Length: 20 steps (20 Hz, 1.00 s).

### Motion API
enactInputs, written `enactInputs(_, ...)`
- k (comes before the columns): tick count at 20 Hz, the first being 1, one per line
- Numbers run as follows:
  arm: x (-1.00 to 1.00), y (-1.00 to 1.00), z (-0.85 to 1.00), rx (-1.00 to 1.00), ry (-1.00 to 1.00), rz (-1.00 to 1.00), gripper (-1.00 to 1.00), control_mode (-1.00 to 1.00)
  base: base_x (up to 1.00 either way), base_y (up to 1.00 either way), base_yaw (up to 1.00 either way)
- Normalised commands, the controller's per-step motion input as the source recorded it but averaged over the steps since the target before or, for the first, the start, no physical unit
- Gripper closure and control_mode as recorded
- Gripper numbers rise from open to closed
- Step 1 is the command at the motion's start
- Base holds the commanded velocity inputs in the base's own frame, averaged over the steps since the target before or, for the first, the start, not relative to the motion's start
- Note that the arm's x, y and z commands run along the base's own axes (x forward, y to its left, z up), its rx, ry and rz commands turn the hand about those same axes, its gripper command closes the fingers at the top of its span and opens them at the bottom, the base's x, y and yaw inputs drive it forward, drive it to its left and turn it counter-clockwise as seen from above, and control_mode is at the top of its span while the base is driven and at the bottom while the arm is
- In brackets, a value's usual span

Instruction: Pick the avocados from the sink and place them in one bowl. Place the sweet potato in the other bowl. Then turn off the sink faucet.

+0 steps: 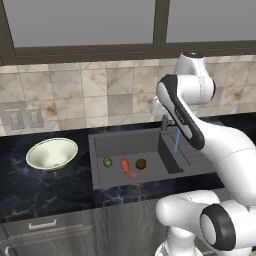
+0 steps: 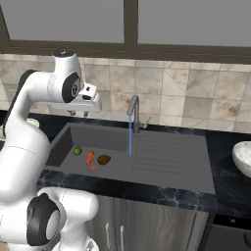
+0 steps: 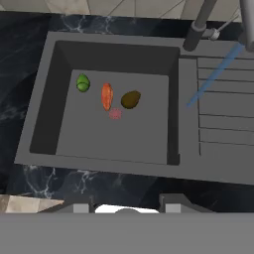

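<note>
Three things lie in a row on the floor of the dark grey sink [image 3: 124,141]: a bright green avocado [image 3: 83,83], an orange-red sweet potato [image 3: 106,95] and an olive-brown avocado [image 3: 130,99]. The same row appears from the left as green avocado [image 1: 107,162], sweet potato [image 1: 125,165] and brown avocado [image 1: 141,163]. My gripper [image 2: 78,114] hangs high over the sink, open and empty, well apart from the fruits. A cream-green bowl [image 1: 51,153] stands on the counter left of the sink. Another pale bowl [image 2: 243,157] stands far right. The faucet [image 2: 133,110] runs a blue stream [image 2: 130,137].
A ridged drainboard [image 2: 171,157] lies right of the basin, under the spout. A small red spot [image 3: 115,113] marks the basin floor. The dark marble counter [image 1: 30,185] runs to both sides, and the tiled wall carries outlets [image 1: 22,118] at the left.
</note>
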Motion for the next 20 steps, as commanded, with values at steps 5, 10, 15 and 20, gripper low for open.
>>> enactInputs(5, 0.0, 0.0, -0.12, 0.02, 0.0, -0.01, -1.0, -1.0, 0.0, 0.0, 0.0)
enactInputs(10, 0.0, 0.0, -0.37, 0.07, 0.0, -0.03, -1.0, -1.0, 0.0, 0.0, 0.0)
enactInputs(15, 0.0, 0.0, -0.39, 0.04, 0.0, -0.08, -1.0, -1.0, 0.0, 0.0, 0.0)
enactInputs(20, 0.03, 0.0, -0.41, 0.0, 0.0, -0.15, -1.0, -1.0, 0.0, 0.0, 0.0)
